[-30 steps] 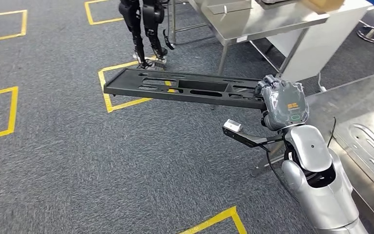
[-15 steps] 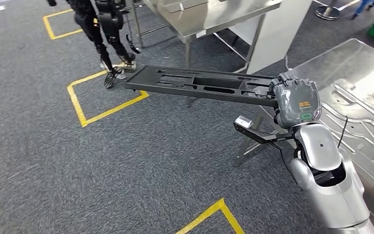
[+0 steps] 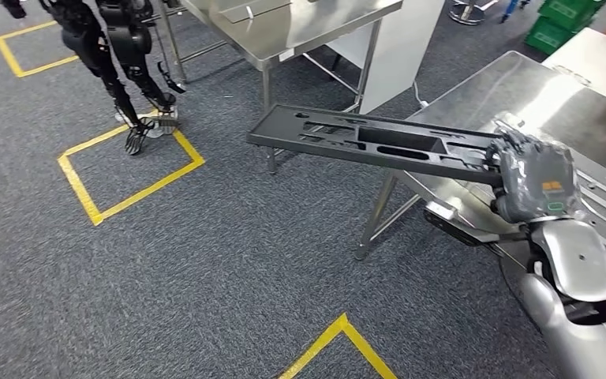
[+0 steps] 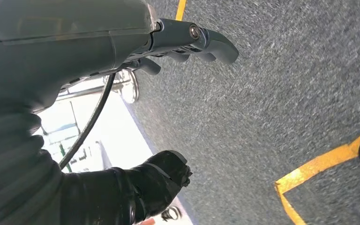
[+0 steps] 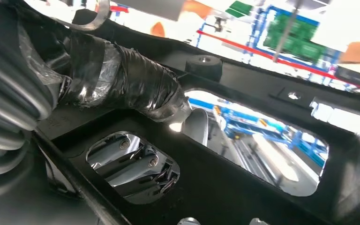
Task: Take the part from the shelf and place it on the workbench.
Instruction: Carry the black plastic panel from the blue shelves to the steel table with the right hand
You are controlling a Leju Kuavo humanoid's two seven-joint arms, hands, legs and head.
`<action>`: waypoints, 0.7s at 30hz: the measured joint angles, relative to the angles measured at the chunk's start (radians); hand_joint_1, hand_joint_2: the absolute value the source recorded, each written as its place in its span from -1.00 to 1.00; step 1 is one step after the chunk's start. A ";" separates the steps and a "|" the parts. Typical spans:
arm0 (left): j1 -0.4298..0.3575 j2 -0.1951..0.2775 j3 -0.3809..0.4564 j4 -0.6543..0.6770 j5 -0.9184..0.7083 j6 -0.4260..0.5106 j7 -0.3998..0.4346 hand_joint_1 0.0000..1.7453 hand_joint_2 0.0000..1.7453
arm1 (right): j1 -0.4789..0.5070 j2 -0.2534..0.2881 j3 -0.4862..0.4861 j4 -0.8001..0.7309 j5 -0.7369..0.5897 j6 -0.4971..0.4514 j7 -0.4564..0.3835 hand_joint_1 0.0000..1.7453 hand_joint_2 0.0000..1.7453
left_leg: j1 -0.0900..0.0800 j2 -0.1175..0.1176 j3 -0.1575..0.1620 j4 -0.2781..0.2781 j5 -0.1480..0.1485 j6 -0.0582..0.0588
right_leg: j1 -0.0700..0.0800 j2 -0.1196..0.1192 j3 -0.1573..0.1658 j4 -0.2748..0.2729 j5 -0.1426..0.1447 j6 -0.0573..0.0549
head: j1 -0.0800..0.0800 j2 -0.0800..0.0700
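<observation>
Swinging rightward over the last second, the head camera has slid the whole scene leftward: the yellow floor square (image 3: 126, 170) and the dark legs of another robot (image 3: 114, 55) now sit far to the left, and the steel counter (image 3: 568, 103) on the right takes up much more of the picture. That is the robot turning, not the things moving; the part (image 3: 371, 140), a long flat black panel with slotted cut-outs, sits in the right hand (image 3: 535, 183) just as it did. That hand is clenched on the panel's near end, with fingers (image 5: 136, 169) showing through one of the slots in the right wrist view, and the panel juts out level over the carpet, its far end reaching toward the second steel table (image 3: 284, 28). The gripped end already overlaps the counter's edge, so the carry looks nearly done; I judge that what remains is to bring the panel's length over the steel surface and lower it flat. The left hand (image 4: 187, 42) hangs over the carpet with its fingers loosely curled and nothing in it. Green crates (image 3: 570, 24) stand beyond the counter; what they hold cannot be told from here.
</observation>
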 joint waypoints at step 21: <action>0.018 -0.036 -0.021 -0.053 0.000 -0.020 -0.013 -1.00 1.00 | 0.109 -0.036 -0.146 -0.052 0.013 -0.007 -0.029 1.00 1.00 | -0.003 -0.103 0.000 0.022 -0.011 -0.027 | 0.004 0.095 0.136 -0.271 0.125 -0.048 | -0.001 0.000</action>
